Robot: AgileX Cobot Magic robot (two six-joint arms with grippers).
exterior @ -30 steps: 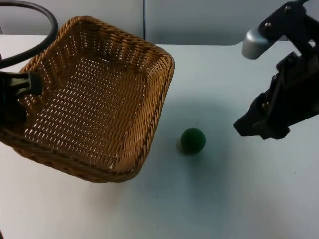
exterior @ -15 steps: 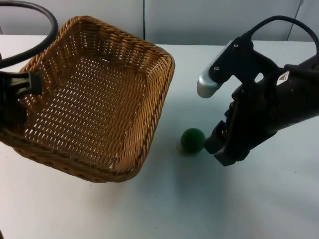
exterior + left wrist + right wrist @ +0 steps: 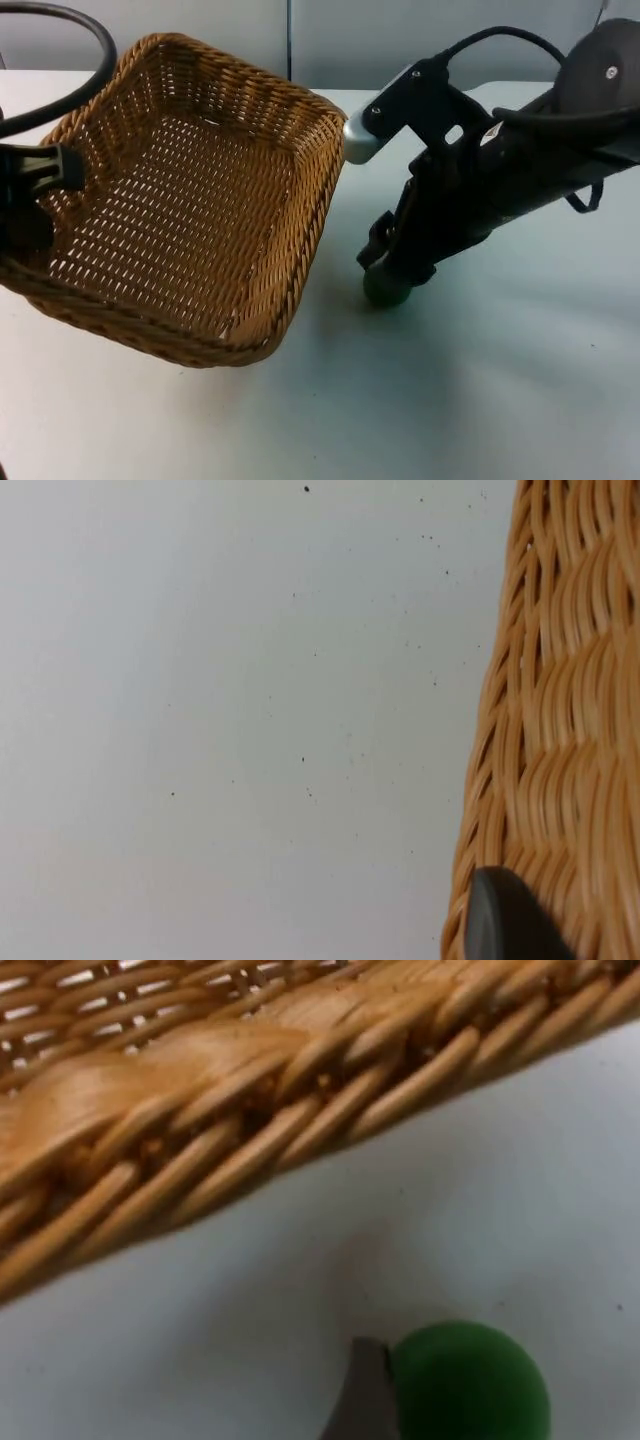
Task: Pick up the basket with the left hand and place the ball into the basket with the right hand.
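our left gripper (image 3: 40,190) pinches the brown woven wicker basket (image 3: 190,200) by its rim and holds it up. our right gripper (image 3: 385,275) is down on the small green ball (image 3: 385,291) just beside the basket. we cannot tell if it pinches yet. the ball is not yet in.
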